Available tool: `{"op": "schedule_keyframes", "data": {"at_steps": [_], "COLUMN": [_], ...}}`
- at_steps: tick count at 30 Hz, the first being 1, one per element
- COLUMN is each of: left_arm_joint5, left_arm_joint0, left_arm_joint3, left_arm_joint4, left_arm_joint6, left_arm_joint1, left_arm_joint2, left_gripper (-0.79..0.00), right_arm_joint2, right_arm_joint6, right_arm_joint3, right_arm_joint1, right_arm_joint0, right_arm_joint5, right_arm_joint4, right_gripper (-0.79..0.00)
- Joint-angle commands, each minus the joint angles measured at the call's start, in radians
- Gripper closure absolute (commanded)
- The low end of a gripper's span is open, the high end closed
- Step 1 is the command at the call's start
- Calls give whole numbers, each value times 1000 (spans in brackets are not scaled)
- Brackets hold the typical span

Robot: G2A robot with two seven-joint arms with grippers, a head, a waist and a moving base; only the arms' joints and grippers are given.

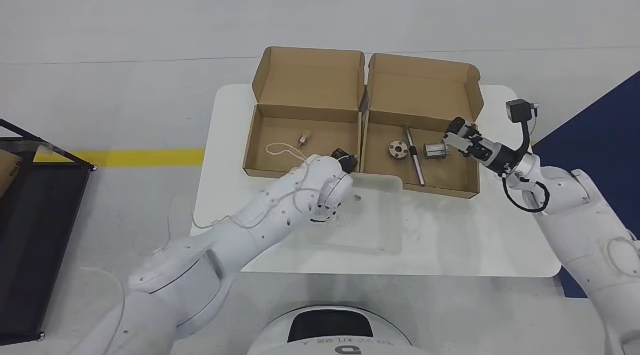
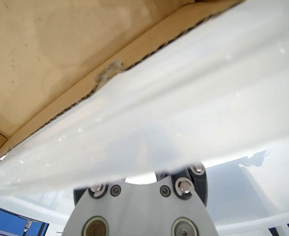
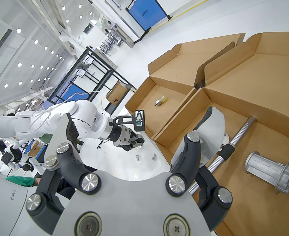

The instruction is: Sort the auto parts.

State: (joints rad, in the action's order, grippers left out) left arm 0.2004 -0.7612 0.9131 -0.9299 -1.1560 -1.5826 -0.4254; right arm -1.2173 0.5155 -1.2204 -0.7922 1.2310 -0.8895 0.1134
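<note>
Two open cardboard boxes stand side by side on the white table. The left box holds a small capped part. The right box holds a round disc, a metal rod and a flanged cylinder. My right gripper hovers open over the right box beside the cylinder, with nothing between its fingers. My left gripper is low at the front wall of the left box, over a clear tray.
Two small metal parts lie in the clear tray just under the left gripper. A black-framed cart stands on the floor to the left. Both box lids stand up at the back.
</note>
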Motion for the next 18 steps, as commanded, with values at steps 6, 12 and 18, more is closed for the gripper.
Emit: {"op": "schedule_keyframes", "data": {"at_steps": [6, 12, 18], "left_arm_joint5": [-29, -65, -94], "left_arm_joint0": [-41, -71, -96], "left_arm_joint3": [94, 146, 183], "left_arm_joint4": [-27, -48, -62], "left_arm_joint6": [-36, -65, -87], "left_arm_joint1": [30, 51, 62], "left_arm_joint2": [-40, -67, -84], "left_gripper": [-83, -228, -323], "right_arm_joint2": [0, 0, 0], "right_arm_joint6": [0, 0, 0], "right_arm_joint3": [0, 0, 0], "right_arm_joint1": [0, 0, 0], "right_arm_joint0": [0, 0, 0], "right_arm_joint5": [0, 0, 0], "right_arm_joint4": [0, 0, 0], "right_gripper": [-785, -785, -785]}}
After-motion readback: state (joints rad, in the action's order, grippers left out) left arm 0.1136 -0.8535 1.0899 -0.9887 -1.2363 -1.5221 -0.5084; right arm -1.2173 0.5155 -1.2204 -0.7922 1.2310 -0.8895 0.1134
